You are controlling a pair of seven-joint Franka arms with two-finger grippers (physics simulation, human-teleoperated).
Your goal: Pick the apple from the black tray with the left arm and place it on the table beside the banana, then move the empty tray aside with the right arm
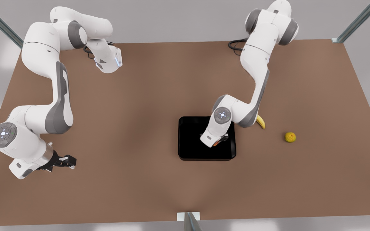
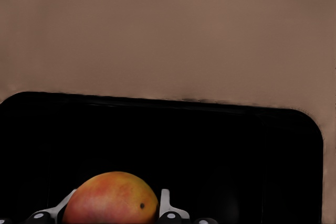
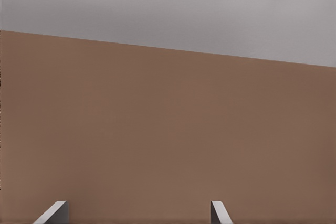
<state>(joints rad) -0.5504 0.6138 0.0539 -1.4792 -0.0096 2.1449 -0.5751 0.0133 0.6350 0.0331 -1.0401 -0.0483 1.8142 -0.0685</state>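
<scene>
My left pincer (image 2: 113,214) straddles the apple (image 2: 111,198) inside the black tray (image 1: 189,150), fingers apparently not yet clamped; next, squeeze and lift, while my right pincer (image 1: 65,161) waits open.

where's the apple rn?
In the black tray, toward the tray's end on the front view's right, the apple sits between the left hand's fingers; the banana lies beyond that end.

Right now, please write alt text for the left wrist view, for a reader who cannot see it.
The apple sits between the left gripper's fingers inside the black tray. Beyond the tray's rim lies the brown table.
</scene>
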